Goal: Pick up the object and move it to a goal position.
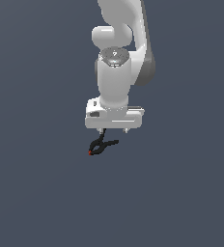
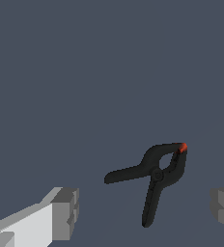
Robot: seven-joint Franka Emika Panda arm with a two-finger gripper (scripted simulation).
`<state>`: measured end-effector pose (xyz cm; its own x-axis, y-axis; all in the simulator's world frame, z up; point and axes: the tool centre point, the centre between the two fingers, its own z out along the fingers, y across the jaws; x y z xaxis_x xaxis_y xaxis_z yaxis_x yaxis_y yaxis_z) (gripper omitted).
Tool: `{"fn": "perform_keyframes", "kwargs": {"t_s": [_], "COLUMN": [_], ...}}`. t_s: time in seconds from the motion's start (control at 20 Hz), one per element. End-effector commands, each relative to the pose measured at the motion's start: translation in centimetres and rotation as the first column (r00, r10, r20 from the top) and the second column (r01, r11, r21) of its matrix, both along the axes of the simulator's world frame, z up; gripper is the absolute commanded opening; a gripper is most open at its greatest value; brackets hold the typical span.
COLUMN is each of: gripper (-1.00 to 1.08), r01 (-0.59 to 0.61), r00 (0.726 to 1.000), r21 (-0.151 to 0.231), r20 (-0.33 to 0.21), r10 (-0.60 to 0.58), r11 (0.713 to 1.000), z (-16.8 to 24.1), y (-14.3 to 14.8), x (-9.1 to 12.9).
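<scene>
The object [image 1: 102,145] is a small black spring clamp with a red-orange tip, lying flat on the plain grey surface. In the wrist view the object [image 2: 157,173] shows its two handles spread apart and its tip pointing away from them. My white gripper [image 1: 114,131] hangs just above it, pointing straight down. The gripper [image 2: 145,210] is open wide, one grey finger [image 2: 65,212] on each side of the clamp, neither touching it. Nothing is held.
Uniform dark grey ground [image 1: 181,193] fills both views. The white arm [image 1: 115,77] rises above the gripper in the exterior view. No other objects or edges show.
</scene>
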<state>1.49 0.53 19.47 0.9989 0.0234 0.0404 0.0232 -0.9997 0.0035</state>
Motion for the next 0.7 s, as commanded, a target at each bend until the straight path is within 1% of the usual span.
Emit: {"fn": "perform_keyframes", "kwargs": {"t_s": [0.0,0.15,0.45,0.65], "gripper": [1.00,1.00,1.00,1.00], "r01": [0.000,0.008,0.042,0.040], "r00": [1.000,1.000,0.999,0.999], "r21": [0.000,0.001,0.004,0.004], "r20": [0.000,0.003,0.020,0.021], "r10": [0.000,-0.008,-0.042,-0.040], "r11": [1.000,1.000,0.999,0.999], "z": [0.0,0.2,1.1,1.2], "y": [0.0,-0.4,-2.7,-2.8], "x": [0.0,0.0,0.1,0.1]}}
